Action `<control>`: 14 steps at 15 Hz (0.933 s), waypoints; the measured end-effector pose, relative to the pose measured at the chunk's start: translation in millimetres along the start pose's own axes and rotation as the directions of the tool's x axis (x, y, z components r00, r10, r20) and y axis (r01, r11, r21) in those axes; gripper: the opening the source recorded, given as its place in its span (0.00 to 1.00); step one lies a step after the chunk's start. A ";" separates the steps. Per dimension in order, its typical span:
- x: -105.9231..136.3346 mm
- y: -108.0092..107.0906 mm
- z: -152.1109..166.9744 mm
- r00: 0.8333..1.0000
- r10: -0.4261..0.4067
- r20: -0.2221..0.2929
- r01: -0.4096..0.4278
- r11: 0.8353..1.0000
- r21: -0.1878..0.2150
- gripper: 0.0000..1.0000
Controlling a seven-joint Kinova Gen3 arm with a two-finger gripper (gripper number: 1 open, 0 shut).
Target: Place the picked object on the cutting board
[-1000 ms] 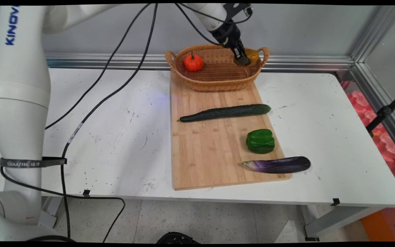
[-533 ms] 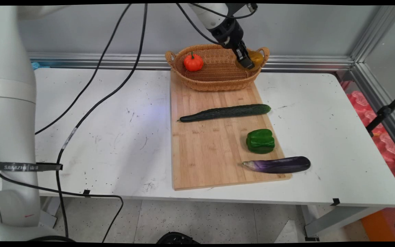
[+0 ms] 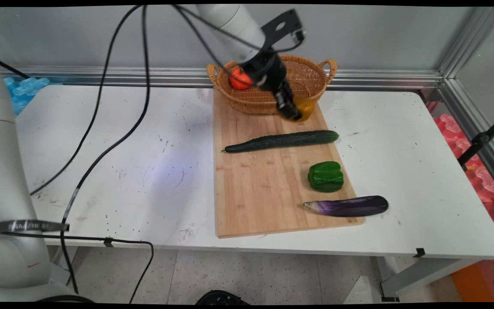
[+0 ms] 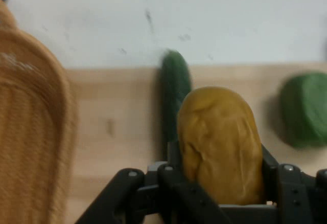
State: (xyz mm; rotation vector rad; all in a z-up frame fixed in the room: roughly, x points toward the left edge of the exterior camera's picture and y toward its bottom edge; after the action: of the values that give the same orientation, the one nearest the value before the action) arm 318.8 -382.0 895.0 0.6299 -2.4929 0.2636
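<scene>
While the gripper (image 3: pixel 293 111) hangs at the basket's (image 3: pixel 311 75) six o'clock in the main view, it clasps a yellow potato (image 3: pixel 305 107) above the cutting board (image 3: pixel 255 189); the orange pumpkin (image 3: pixel 239 79) sits inside. From the hand, the potato (image 4: pixel 219 144) fills the jaws, cucumber (image 4: pixel 175 96) at twelve o'clock, green pepper (image 4: pixel 304 109) at two.

The main view looks down from above the near side of the white worktop (image 3: pixel 144 171), far enough back to take in its whole surface, the grey wall behind it and a strip of floor beneath its front edge. The hand view sits on the hand just behind the jaws and looks along them, very close, onto the wooden board (image 4: pixel 117 127) with the worktop beyond it. Both views share the board (image 3: pixel 264 189), the wicker basket (image 3: pixel 251 101) (image 4: pixel 30 132), the cucumber (image 3: pixel 281 140) (image 4: pixel 174 96) and the green pepper (image 3: pixel 325 176) (image 4: pixel 305 109)
</scene>
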 end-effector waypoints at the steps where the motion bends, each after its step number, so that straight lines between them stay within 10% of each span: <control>1: -5.2 5.8 -1.0 1.000 0.000 0.006 0.000 1.000 -0.005 0.00; 14: -92.7 74.5 21.2 0.998 0.007 0.058 -0.006 1.000 -0.023 0.00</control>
State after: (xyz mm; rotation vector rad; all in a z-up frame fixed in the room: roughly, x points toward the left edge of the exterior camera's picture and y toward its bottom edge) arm 341.1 -288.4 821.9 0.6286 -2.5503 0.2217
